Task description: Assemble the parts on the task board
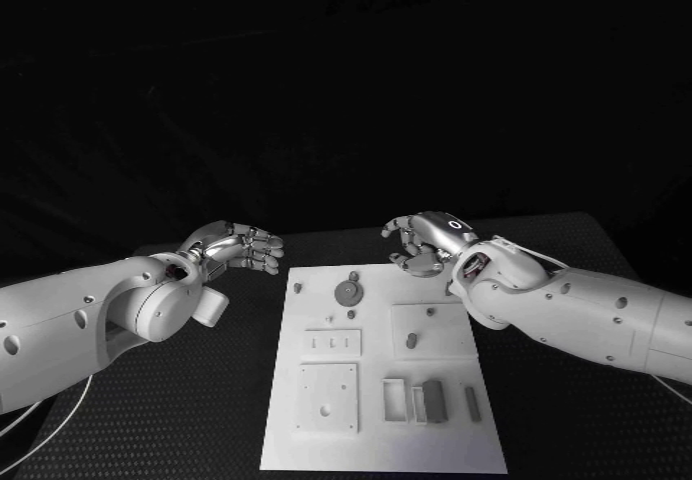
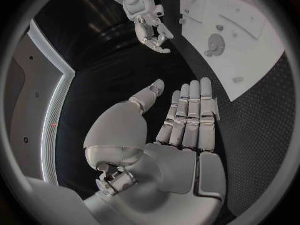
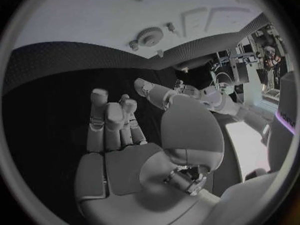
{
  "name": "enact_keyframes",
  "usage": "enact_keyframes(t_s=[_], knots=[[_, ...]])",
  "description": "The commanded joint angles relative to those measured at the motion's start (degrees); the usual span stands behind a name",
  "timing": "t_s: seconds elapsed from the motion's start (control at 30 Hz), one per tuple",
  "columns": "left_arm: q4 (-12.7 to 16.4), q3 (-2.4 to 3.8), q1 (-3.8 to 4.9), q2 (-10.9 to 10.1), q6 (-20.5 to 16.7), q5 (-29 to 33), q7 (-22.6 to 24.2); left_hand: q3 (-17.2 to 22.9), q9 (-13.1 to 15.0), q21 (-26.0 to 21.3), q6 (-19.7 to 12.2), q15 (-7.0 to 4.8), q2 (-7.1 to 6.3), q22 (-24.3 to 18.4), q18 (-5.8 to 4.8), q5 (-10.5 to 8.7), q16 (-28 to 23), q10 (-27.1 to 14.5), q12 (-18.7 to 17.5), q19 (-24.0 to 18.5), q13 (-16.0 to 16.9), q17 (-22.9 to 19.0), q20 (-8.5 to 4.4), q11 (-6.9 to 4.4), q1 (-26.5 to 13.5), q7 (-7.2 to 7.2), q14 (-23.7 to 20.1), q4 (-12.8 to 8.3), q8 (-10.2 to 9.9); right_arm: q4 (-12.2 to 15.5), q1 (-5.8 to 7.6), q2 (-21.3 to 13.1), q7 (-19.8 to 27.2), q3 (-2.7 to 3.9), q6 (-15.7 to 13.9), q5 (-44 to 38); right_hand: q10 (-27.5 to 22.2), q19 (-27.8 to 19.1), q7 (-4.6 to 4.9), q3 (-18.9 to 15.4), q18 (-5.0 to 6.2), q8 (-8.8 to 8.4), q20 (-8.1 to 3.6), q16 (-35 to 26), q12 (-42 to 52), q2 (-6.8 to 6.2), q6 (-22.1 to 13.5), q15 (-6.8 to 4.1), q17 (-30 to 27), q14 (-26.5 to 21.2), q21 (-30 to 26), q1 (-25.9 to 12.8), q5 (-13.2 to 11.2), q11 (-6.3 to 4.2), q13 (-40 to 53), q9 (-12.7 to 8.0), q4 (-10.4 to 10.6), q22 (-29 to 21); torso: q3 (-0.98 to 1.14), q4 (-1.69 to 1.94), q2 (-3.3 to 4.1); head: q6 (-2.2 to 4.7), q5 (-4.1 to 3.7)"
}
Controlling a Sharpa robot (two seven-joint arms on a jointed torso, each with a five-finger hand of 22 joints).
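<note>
The white task board (image 1: 382,440) lies lengthwise in the middle of the black table. On it are a grey gear (image 1: 348,292), small pegs (image 1: 353,276) near its far edge, a grey block (image 1: 431,400) and a slim grey peg (image 1: 472,402) in the near right area. My left hand (image 1: 231,247) hovers off the board's far left corner, fingers stretched out, holding nothing (image 2: 181,120). My right hand (image 1: 421,243) hangs over the far right corner, fingers loosely curved and empty (image 3: 119,130). The gear (image 2: 215,41) and board (image 2: 250,50) also show in the left wrist view.
The board carries raised white plates (image 1: 327,397) and a slotted plate (image 1: 330,344) with holes. Bare black tabletop (image 1: 159,420) stretches on both sides of the board. The right wrist view shows the gear (image 3: 149,36) and the left hand (image 3: 150,89) beyond it.
</note>
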Motion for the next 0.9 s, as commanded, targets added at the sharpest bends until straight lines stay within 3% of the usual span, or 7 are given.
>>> enact_keyframes(t_s=[0.03, 0.33, 0.43, 0.47, 0.57, 0.73, 0.9], knots=[[-0.27, 0.03, 0.04, 0.06, 0.07, -0.07, 1.07, -0.01, 0.07, -0.22, -0.11, -0.1, -0.29, 0.08, 0.82, -0.01, -0.26, 0.61, -0.13, 0.01, 0.2, 0.13, 0.11, -0.12, -0.17, 0.26, 0.47, -0.1, -0.3, 0.58, 0.14, -2.08, 11.88, 0.21, 3.38, 15.37, -2.03, -0.77, 2.22, -3.27, 1.15, 0.62, 0.44, -0.29, 0.4, 1.11, 2.65, 0.18, 0.05, -0.59, -0.13, 0.54, 0.11, 1.4, 0.1, 0.28, -2.09, 0.98, 0.22, -0.62, -0.1, 0.5, -0.03], [-0.7, 0.02, -0.02, 0.05, 0.55, -0.07, 1.35, 0.03, 0.13, -0.25, 0.04, -0.11, -0.36, 0.13, 0.81, -0.02, -0.36, 0.75, -0.12, 0.02, 0.35, 0.26, 0.1, -0.19, 0.04, 0.19, 0.51, -0.27, -0.22, -3.72, -0.07, -5.65, 12.75, 0.15, 8.46, 15.48, -2.94, -1.6, 1.89, -10.19, 1.15, 1.23, 1.01, -0.15, 0.59, 0.89, 3.21, -0.09, 0.26, -1.53, -0.41, -1.08, 0.14, 1.09, -0.09, 1.16, -4.31, 0.98, 0.69, -1.34, -0.23, 1.23, -0.46], [-0.81, 0.02, -0.16, 0.04, 0.84, -0.07, 1.45, 0.01, 0.14, -0.26, 0.05, -0.1, -0.42, 0.14, 0.81, -0.02, -0.39, 0.76, -0.13, 0.02, 0.38, 0.29, 0.1, -0.19, 0.06, 0.19, 0.51, -0.31, -0.22, -6.11, -0.79, -5.76, 12.72, 0.15, 9.78, 14.16, -3.15, -1.83, 1.92, -10.99, 1.15, 1.12, 1.08, -0.19, 0.55, 0.57, 2.97, -0.07, 0.26, -1.77, -0.55, -1.23, 0.2, 1.13, -0.17, 1.24, -4.47, 0.95, 0.66, -1.3, -0.23, 1.44, -0.87], [-0.82, 0.02, -0.2, 0.03, 0.92, -0.07, 1.53, 0.0, 0.14, -0.27, 0.03, -0.1, -0.46, 0.15, 0.81, -0.02, -0.4, 0.76, -0.14, 0.01, 0.39, 0.31, 0.1, -0.19, 0.08, 0.19, 0.51, -0.34, -0.22, -7.09, -1.07, -5.71, 12.79, 0.15, 10.07, 13.71, -3.26, -1.93, 1.97, -11.16, 1.15, 1.03, 1.11, -0.25, 0.51, 0.46, 2.81, -0.04, 0.25, -1.89, -0.61, -1.21, 0.23, 1.17, -0.21, 1.24, -4.51, 0.93, 0.54, -1.27, -0.24, 1.51, -0.88], [-0.93, 0.02, -0.31, 0.12, 1.08, -0.09, 1.74, -0.01, 0.15, -0.29, 0.02, -0.09, -0.54, 0.16, 0.8, -0.02, -0.45, 0.74, -0.17, 0.0, 0.42, 0.34, 0.11, -0.19, 0.13, 0.19, 0.49, -0.41, -0.24, -8.82, -1.73, -5.81, 12.84, 0.15, 10.65, 13.05, -3.63, -2.31, 2.15, -11.64, 1.15, 0.72, 1.27, -0.41, 0.39, 0.09, 2.25, 0.12, 0.21, -2.29, -0.88, -1.25, 0.25, 1.34, -0.3, 1.22, -4.53, 0.88, 0.5, -1.28, -0.25, 1.59, -0.79], [-1.13, 0.02, -0.53, -0.01, 1.27, -0.09, 1.67, -0.01, 0.15, -0.32, -0.01, -0.08, -0.57, 0.17, 0.8, -0.02, -0.5, 0.72, -0.2, -0.02, 0.46, 0.38, 0.11, -0.18, 0.17, 0.2, 0.48, -0.45, -0.25, -8.39, -3.49, -6.47, 13.28, 0.14, 11.03, 12.87, -3.96, -2.58, 2.33, -12.15, 1.15, 0.49, 1.46, -0.48, 0.35, -0.5, 1.85, 0.3, 0.21, -2.63, -1.08, -1.55, 0.26, 1.52, -0.38, 1.24, -4.23, 0.85, 0.59, -1.05, -0.19, 1.39, -0.95], [-1.48, 0.02, -0.58, -0.32, 1.16, -0.12, 1.64, -0.03, 0.15, -0.33, -0.03, -0.07, -0.61, 0.18, 0.79, -0.02, -0.54, 0.7, -0.23, -0.03, 0.48, 0.4, 0.12, -0.17, 0.19, 0.21, 0.47, -0.47, -0.27, -7.79, -4.9, -6.85, 13.58, 0.14, 10.88, 12.87, -4.2, -2.76, 2.48, -12.43, 1.15, 0.22, 1.59, -0.5, 0.36, -0.81, 1.4, 0.44, 0.21, -2.88, -1.21, -1.78, 0.28, 1.67, -0.42, 1.21, -3.88, 0.85, 0.56, -1.22, -0.18, 1.36, -0.84]])
